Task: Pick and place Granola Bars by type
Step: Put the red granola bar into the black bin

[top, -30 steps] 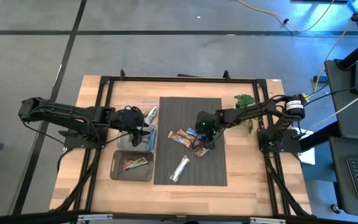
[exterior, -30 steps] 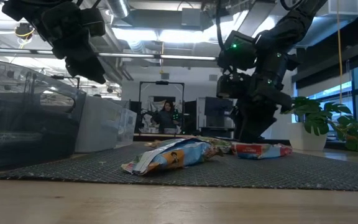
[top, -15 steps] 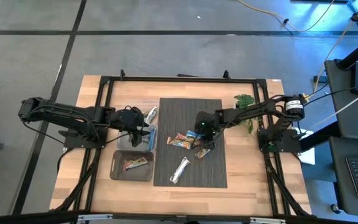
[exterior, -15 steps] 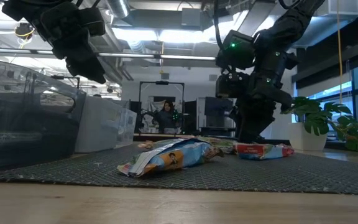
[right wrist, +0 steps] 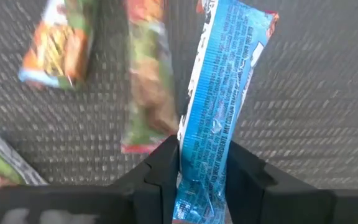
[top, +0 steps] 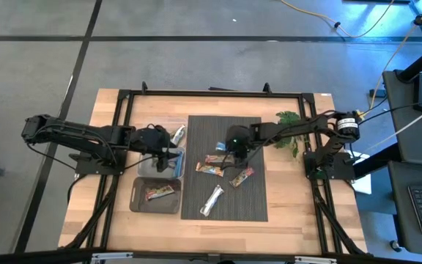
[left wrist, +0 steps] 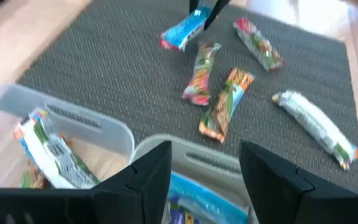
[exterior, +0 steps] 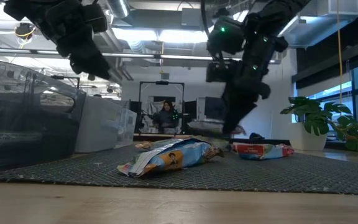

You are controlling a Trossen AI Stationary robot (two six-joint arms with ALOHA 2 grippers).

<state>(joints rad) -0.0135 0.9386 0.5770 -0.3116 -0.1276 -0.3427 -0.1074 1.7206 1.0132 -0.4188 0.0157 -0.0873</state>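
The right gripper (right wrist: 205, 171) hangs over the middle of the dark woven mat (top: 200, 136), its jaws clamped on 1 blue granola bar (right wrist: 219, 99), a shiny flat wrapper with fine print on its back, lifted clear of the mat. Below it, 4 more bars lie loose on the mat: a brown-yellow bar (top: 209, 169) and 2 red-green bars (top: 242, 177) near the centre, well apart from a silver bar (top: 212, 199) nearer the front edge. Left of the mat stand 3 clear bins (top: 157, 207) on the bench (top: 291, 220): the near one holds 1 red-orange bar, the middle one blue wrappers I cannot count. Another silver bar (top: 178, 135) lies in the far one. The left gripper (left wrist: 205, 177) hovers above the middle bin, jaws parted and holding nothing.
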